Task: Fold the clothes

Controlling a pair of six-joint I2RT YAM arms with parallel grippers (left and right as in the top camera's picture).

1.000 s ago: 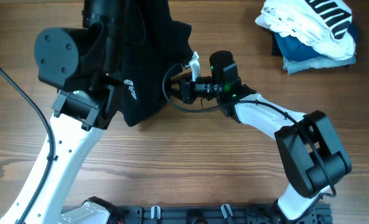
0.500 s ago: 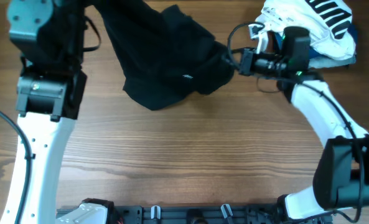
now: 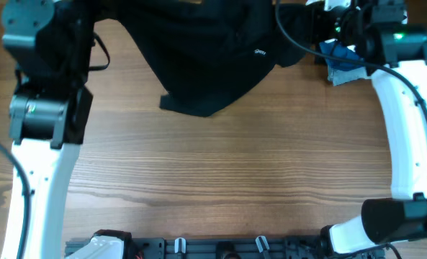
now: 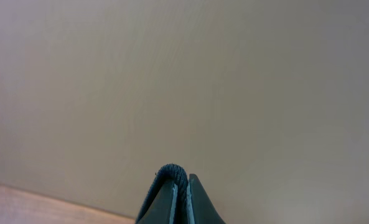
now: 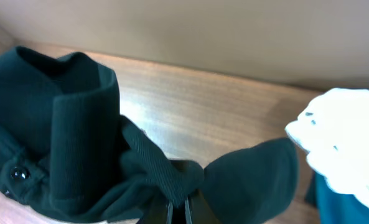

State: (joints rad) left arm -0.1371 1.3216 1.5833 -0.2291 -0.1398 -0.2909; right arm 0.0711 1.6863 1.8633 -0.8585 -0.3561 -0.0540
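Left gripper (image 4: 179,199) and right gripper (image 5: 177,208) are both clamped on the black garment (image 3: 213,65), stretched between them at the far side. The thin pinches may slip under tension — the right end could snag the blue garment (image 3: 340,70).

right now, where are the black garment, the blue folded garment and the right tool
black garment (image 3: 206,65), overhead view, middle of the cloth
blue folded garment (image 3: 343,70), overhead view, exposed lower edge
right tool (image 5: 179,208), right wrist view, midway between fingertips shut on the cloth
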